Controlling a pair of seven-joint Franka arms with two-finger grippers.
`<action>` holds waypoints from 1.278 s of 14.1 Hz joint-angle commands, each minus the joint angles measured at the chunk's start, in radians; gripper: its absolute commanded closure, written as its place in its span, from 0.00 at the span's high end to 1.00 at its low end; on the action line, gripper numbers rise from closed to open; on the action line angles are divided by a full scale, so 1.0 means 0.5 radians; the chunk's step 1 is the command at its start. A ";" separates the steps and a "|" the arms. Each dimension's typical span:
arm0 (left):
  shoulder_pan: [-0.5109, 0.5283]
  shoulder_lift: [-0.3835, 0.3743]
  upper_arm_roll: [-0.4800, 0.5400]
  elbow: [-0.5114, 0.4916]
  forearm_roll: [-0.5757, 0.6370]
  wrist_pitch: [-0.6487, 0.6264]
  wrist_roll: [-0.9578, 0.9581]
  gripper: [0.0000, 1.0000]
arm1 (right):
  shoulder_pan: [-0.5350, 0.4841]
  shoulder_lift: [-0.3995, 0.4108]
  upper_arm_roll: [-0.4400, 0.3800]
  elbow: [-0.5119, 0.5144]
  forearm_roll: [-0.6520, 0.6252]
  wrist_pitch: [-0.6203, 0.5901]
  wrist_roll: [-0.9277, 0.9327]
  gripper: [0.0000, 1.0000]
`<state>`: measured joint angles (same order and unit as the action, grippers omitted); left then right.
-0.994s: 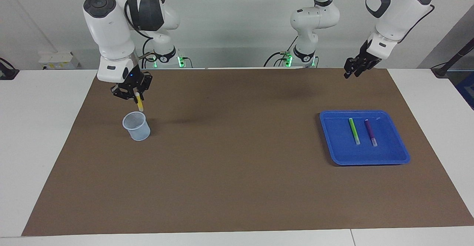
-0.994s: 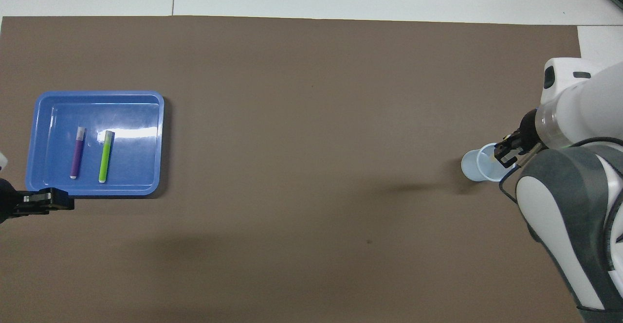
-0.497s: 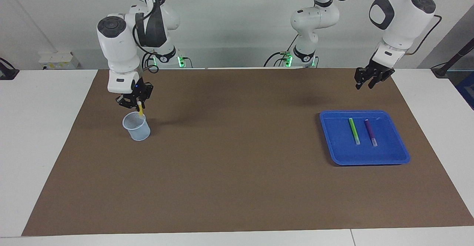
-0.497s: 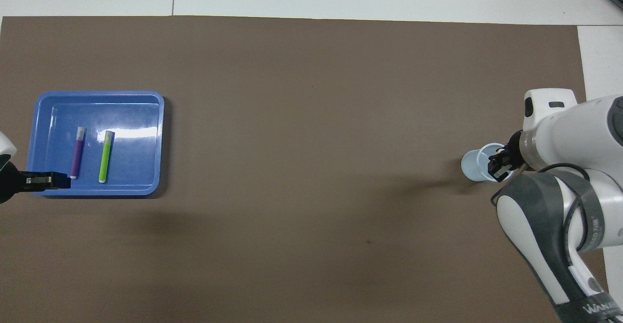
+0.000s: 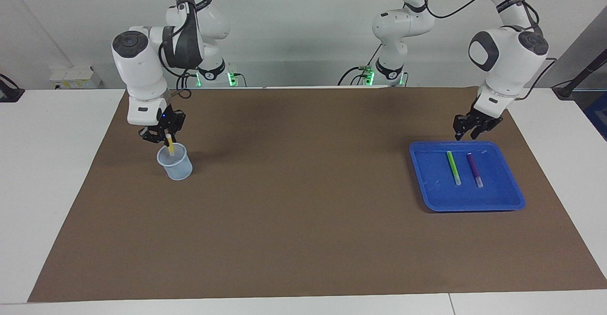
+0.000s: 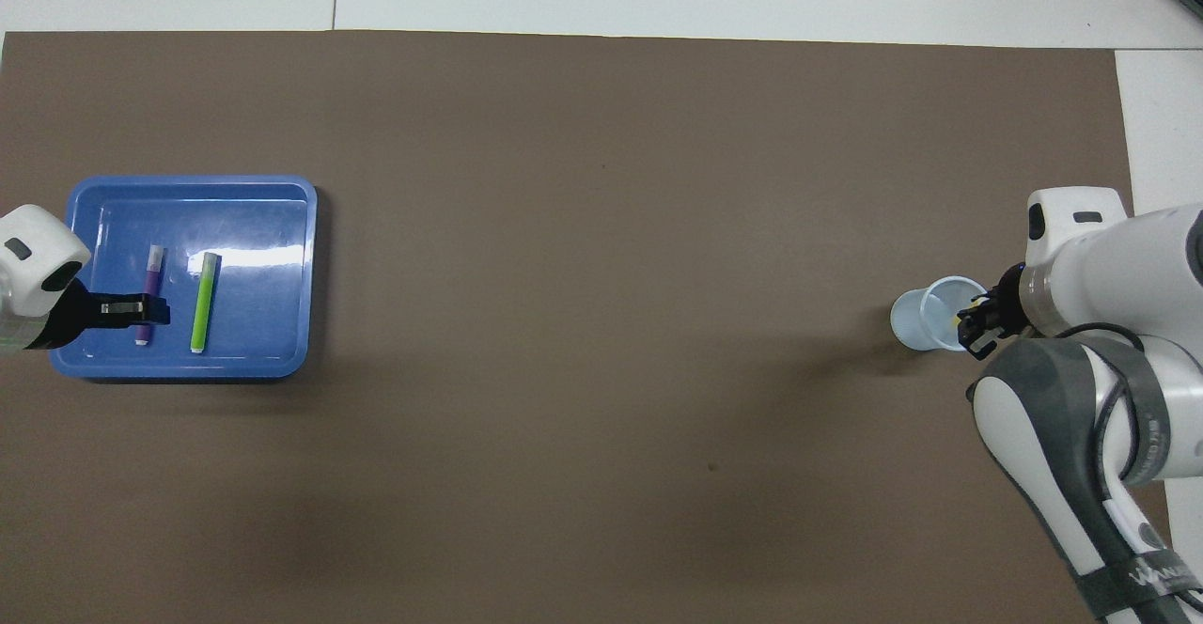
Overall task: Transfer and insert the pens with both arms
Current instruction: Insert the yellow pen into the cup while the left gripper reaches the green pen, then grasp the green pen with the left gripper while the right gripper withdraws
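Right tool (image 5: 161,136) seemingly pinches slim yellow pen (image 5: 170,145) in translucent round cup (image 5: 175,164); left tool's (image 5: 469,126) gap unclear.

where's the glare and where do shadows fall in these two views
Overhead view: a white glare streak lies on the tray floor, by the green pen's pale end; soft arm shadows darken the mat near the robots. Facing view: no glare on the tray, a faint shadow beside the cup.
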<state>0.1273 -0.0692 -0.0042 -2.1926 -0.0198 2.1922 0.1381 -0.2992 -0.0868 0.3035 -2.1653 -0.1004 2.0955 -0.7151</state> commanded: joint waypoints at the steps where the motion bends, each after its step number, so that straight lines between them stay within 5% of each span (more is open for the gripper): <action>1: 0.034 0.095 -0.016 0.007 0.037 0.134 0.021 0.56 | -0.043 -0.044 0.028 -0.069 -0.020 0.043 -0.009 0.59; 4: 0.037 0.169 -0.016 0.010 0.037 0.230 0.018 0.57 | -0.046 -0.038 0.028 -0.060 -0.017 0.043 -0.009 0.75; 9: 0.034 0.350 -0.016 0.013 0.037 0.472 0.015 0.57 | -0.012 -0.041 0.040 0.090 0.047 -0.165 -0.009 0.75; 13: 0.034 0.482 -0.016 0.053 0.037 0.579 0.018 0.57 | 0.021 -0.044 0.043 0.278 0.308 -0.487 0.077 0.76; 18: 0.034 0.589 -0.016 0.063 0.037 0.653 0.021 0.57 | 0.028 -0.059 0.080 0.287 0.721 -0.503 0.413 0.79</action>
<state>0.1287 0.2001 -0.0038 -2.1762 -0.0197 2.5009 0.1387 -0.2805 -0.1091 0.3300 -2.0261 0.1770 1.8598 -0.6026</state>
